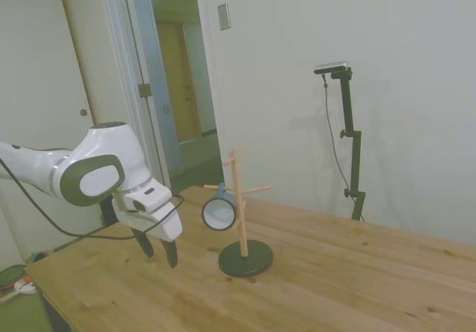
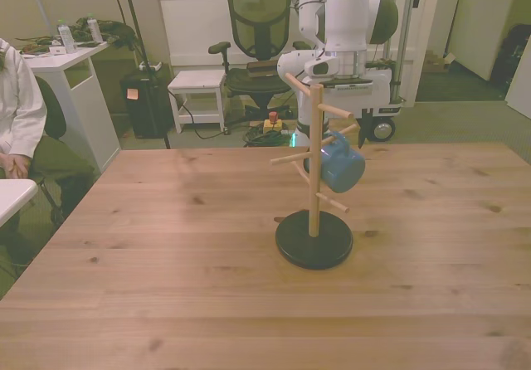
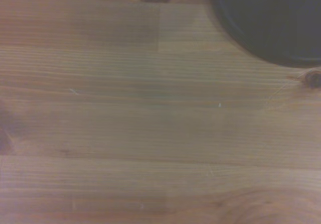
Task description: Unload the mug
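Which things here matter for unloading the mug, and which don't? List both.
Part of the job:
mug, hanging on a peg
peg stand
tool, empty, beside the stand

Just about:
office chair
white side table
seated person

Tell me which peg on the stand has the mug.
The mug hangs from a middle peg on the front view's right of the wooden stand, below the top right peg; the other pegs are bare.
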Controlling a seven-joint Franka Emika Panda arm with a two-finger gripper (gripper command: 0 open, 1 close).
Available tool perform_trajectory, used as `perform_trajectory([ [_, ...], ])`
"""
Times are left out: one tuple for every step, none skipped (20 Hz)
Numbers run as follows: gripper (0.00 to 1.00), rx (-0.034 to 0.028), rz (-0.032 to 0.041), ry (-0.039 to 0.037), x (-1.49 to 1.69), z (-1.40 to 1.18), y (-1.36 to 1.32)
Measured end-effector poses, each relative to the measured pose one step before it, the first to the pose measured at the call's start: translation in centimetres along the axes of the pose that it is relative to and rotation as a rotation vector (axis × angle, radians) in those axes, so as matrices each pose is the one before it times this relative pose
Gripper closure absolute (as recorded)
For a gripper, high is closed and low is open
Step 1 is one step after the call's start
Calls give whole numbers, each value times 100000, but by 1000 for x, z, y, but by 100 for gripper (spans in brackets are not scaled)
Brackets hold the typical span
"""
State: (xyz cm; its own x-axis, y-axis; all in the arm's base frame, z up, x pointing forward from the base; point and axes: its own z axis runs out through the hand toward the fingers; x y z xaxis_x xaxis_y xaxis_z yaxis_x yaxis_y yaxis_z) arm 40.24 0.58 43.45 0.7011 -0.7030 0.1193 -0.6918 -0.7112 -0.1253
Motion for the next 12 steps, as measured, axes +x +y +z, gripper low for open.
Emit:
perform_trajectory([
  [0, -99, 144, -377, -14, 44, 27],
  [0, -406, 325, -1139, -59, 118, 97],
  [0, 355, 110, 367, 103, -54, -11],
  [0, 827, 136, 815, 200, -215, -105],
  [0, 1034, 49, 1030, 241, -293, -197],
  [0, 1126, 29, 1117, 270, -306, -215],
  [0, 1359, -6, 1375, 302, -295, -249],
  [0, 1920, -249, 2005, 364, -309, -344],
  [0, 2027, -185, 2142, 380, -220, -355],
  [0, 1823, -60, 1999, 348, -102, -324],
  [0, 1781, -95, 1947, 321, -40, -294],
  [0, 1805, -122, 2026, 312, -44, -292],
])
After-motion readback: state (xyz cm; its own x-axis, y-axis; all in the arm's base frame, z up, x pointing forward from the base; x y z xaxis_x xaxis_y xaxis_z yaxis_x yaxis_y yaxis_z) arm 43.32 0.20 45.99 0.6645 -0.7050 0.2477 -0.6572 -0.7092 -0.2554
